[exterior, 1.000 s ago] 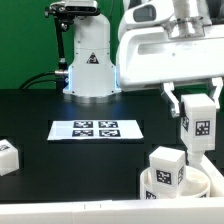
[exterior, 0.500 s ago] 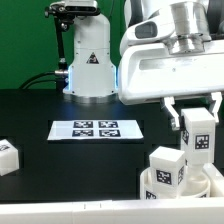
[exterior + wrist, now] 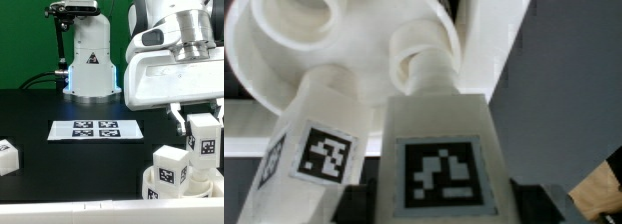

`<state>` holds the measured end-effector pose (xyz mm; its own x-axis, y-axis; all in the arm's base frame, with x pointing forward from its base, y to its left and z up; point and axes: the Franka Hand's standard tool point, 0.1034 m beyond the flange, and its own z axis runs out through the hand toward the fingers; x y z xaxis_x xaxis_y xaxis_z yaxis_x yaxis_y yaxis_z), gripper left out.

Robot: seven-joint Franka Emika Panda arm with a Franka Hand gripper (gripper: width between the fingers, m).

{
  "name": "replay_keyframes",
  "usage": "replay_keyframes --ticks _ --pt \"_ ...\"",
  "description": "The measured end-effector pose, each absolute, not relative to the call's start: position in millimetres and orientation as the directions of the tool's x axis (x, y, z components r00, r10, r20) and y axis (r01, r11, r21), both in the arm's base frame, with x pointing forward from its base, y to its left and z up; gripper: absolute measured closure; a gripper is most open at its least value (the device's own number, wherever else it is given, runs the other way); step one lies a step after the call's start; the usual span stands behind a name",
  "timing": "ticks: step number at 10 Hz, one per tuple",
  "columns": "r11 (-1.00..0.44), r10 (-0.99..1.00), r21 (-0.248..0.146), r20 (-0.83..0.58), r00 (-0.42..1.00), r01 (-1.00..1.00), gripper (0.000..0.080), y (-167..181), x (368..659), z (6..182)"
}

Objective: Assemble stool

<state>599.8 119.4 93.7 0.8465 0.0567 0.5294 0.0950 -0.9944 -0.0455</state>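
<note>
My gripper [image 3: 204,130] is shut on a white block leg [image 3: 204,143] with a black-and-white tag. It holds the leg upright over the round white seat [image 3: 148,181] at the exterior view's lower right. A second leg [image 3: 170,166] stands upright in the seat, just to the exterior view's left of the held one. In the wrist view the held leg [image 3: 441,160] fills the middle between dark fingers [image 3: 372,205], the standing leg [image 3: 322,145] is beside it, and the seat's underside [image 3: 331,40] lies beyond. A third leg [image 3: 7,156] lies at the exterior view's left edge.
The marker board [image 3: 96,129] lies flat on the black table [image 3: 60,165] in the middle. The robot's white base [image 3: 88,60] stands behind it. A white ledge [image 3: 70,213] runs along the table's front edge.
My gripper has moved with the held leg toward the exterior view's right and slightly down, closer to the seat beside the standing leg.
</note>
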Motion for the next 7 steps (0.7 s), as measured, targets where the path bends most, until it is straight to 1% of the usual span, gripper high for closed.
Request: replay_keyframes --ticks 4,7 --pt "-0.995 0.061 -0.042 0.516 0.854 0.096 0.0465 118.2 595.8 83.2" --pt "-0.995 0.053 -0.042 0.543 0.838 0.09 0.0465 119.2 597.2 82.2"
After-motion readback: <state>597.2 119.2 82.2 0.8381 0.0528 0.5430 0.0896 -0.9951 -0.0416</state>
